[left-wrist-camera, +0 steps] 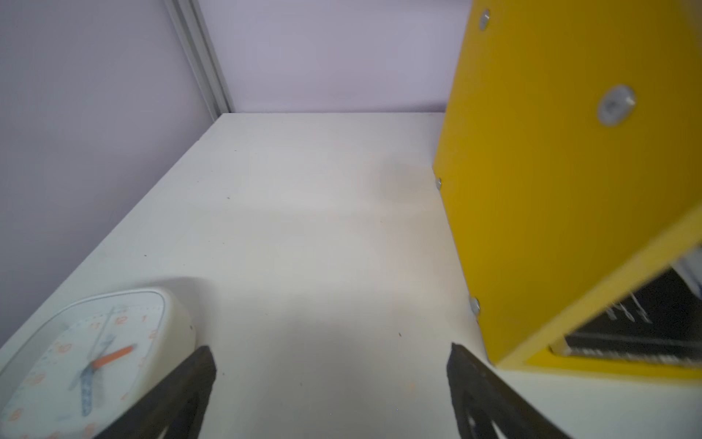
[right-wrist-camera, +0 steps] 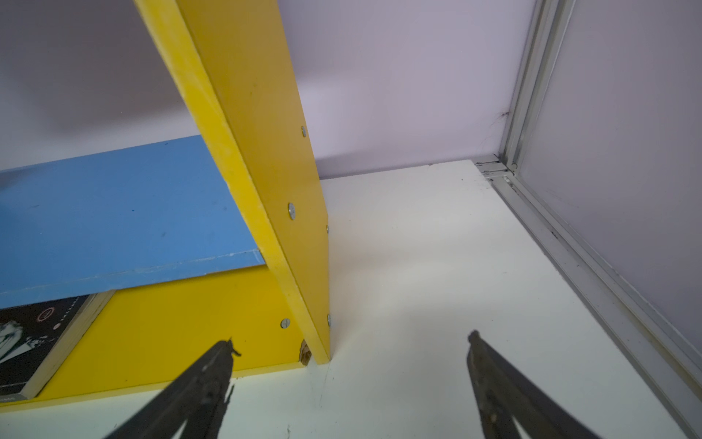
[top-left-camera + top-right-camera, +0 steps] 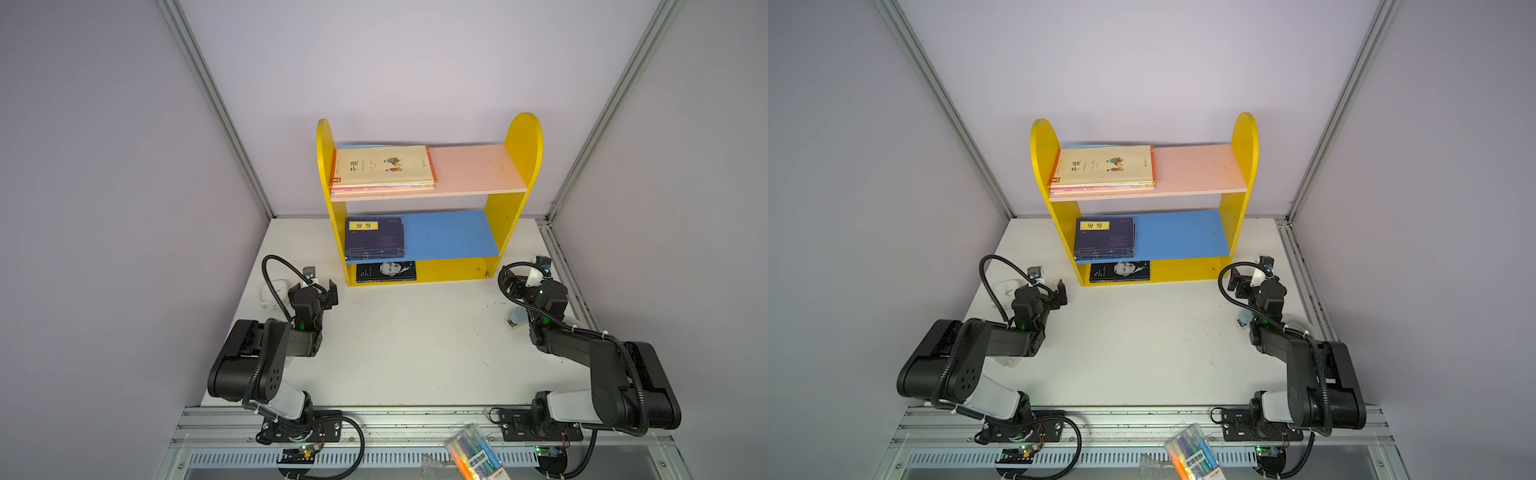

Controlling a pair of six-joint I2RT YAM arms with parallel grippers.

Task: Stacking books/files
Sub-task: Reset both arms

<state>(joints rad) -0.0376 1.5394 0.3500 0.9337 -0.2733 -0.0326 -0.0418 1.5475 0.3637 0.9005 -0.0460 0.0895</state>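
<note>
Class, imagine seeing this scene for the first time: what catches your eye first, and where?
The bright yellow bookshelf at the back stands out, with a cream-covered stack on its pink top shelf, navy books on the blue shelf and a black book at the bottom. The left gripper and right gripper sit by its front corners, both open and empty.

Counted one yellow shelf unit [image 3: 523, 137] with three boards and three lots of books on it: a thin pile [image 3: 382, 189] under one cream book [image 3: 382, 166] on the top board, a short navy stack [image 3: 374, 239] on the middle one, and a single black book [image 3: 386, 271] at the bottom (couldn't get exact numbers for the two piles). Out in front of the shelf unit there was one white clock [image 3: 272, 293], one light-blue block [image 3: 517, 321], one marker pack [image 3: 473, 455] and two arms, left arm [image 3: 257, 365] and right arm [image 3: 615, 374].
</note>
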